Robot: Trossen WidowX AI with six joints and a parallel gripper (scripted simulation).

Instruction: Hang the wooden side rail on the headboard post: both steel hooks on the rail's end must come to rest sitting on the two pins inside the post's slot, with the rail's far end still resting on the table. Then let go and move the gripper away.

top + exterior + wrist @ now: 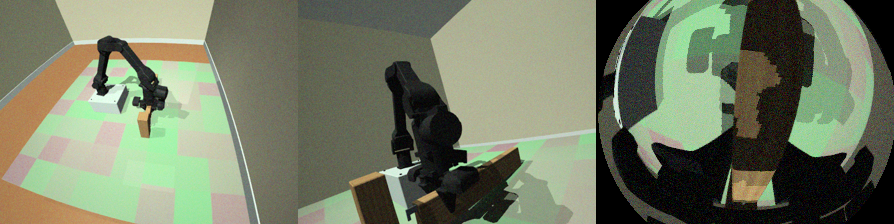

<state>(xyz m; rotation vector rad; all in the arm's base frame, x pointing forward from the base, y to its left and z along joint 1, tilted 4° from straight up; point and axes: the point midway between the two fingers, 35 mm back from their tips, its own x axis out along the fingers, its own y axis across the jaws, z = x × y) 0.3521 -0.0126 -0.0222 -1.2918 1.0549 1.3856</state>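
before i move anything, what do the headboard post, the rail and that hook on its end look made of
Headboard post: wood, apparently unpainted, going by its brown tone and faint grain.
Rail: similar wood, with a paler top edge; the finish is hard to judge in shadow.
Hook: probably metal, from its thin, dark, squared shape, though no shine confirms it.

The post is orange-brown; the box is white with black dots.
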